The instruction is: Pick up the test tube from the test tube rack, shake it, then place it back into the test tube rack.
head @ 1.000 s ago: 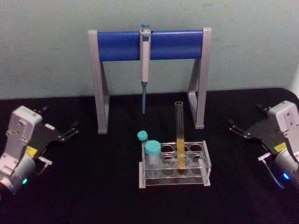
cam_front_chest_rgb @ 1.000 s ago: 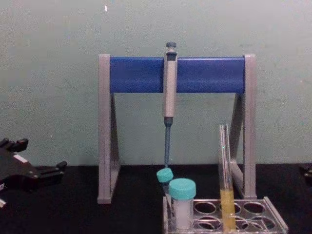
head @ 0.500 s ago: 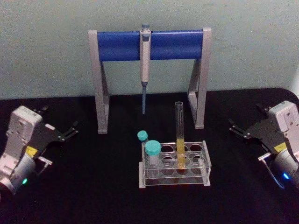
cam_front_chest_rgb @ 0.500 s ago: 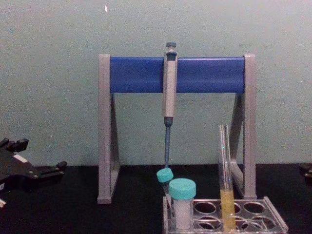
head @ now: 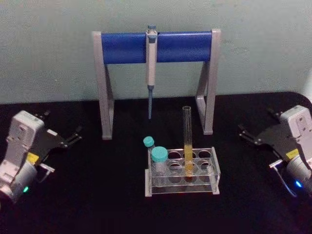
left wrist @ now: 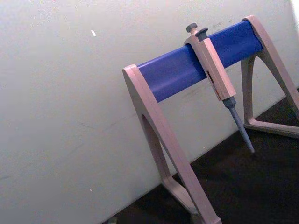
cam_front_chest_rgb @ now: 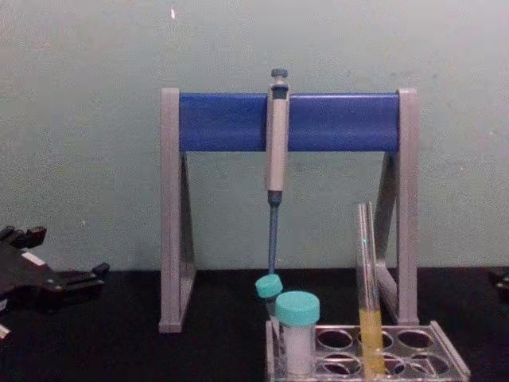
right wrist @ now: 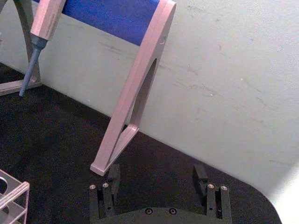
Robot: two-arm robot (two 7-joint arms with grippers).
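The left gripper (head: 62, 125) hangs low at the desk's (head: 107, 195) left edge, fingers spread. In the middle, the test tube (head: 187, 136) stands upright in the rack (head: 215, 171), just right of two capped vials (head: 159, 155). The right gripper (head: 256, 122) sits well apart, fingers spread too. The best reach is probably from the right: pinch bare glass above the liquid, then lift straight up.

Test tube (head: 187, 141) stands in rack (head: 181, 188), before the pipette stand (head: 122, 47).
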